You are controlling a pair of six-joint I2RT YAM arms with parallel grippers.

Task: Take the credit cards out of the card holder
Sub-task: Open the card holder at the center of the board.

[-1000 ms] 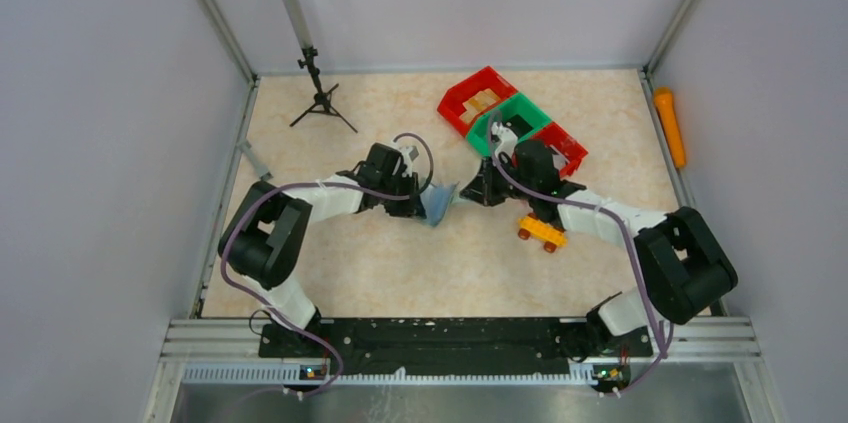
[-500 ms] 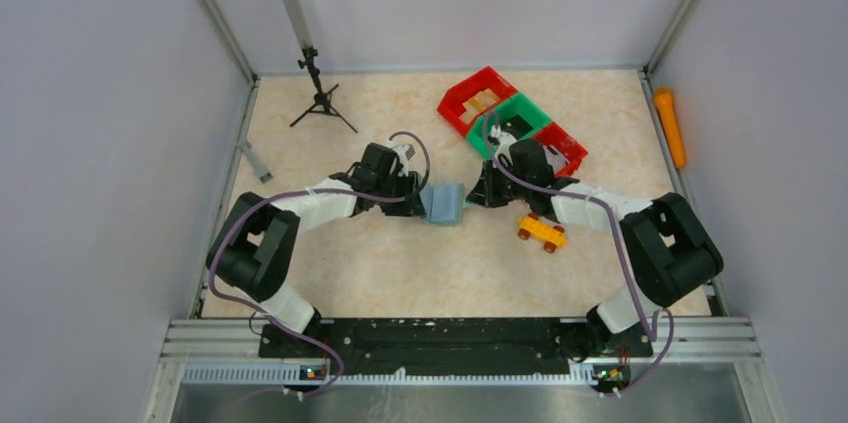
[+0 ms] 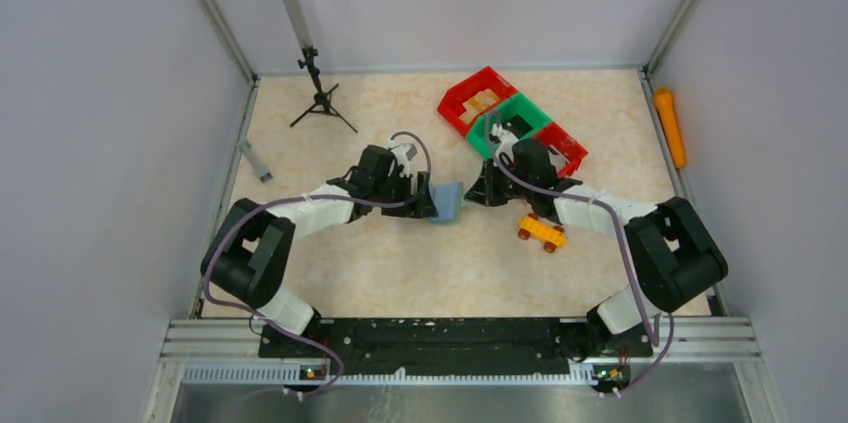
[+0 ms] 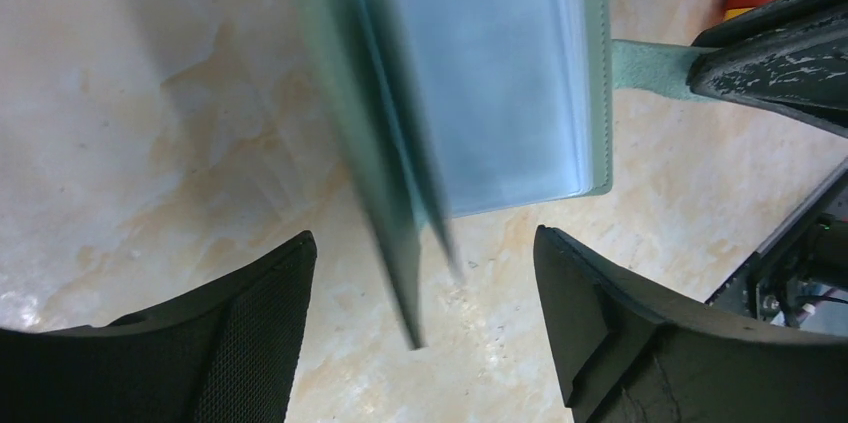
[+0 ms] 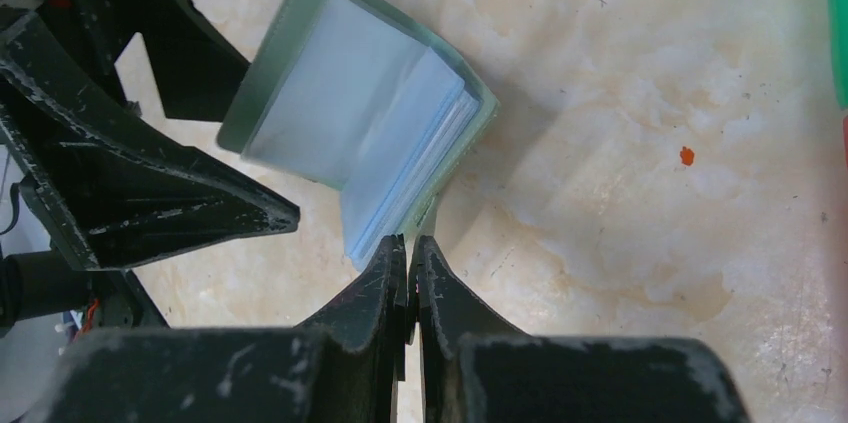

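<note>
Since a second ago the left claw [image 4: 420, 243] has been spread wide, and the card holder [image 5: 340, 123], then tilted between both arms, has been let go by it. The holder is seen open like a book at the middle of the surface [image 3: 400, 273], its pale inner sleeves [image 4: 490, 73] exposed. One cover stands blurred between the left fingers, apart from both. Its small tab [image 4: 650, 68] is pinched in the tightly closed right claw [image 5: 410, 243]. A yellow toy car [image 3: 541, 232] lies just beside the right arm.

Lab enclosure, grey panel walls [image 3: 100, 143], aluminium frame [image 3: 190, 331]
</note>
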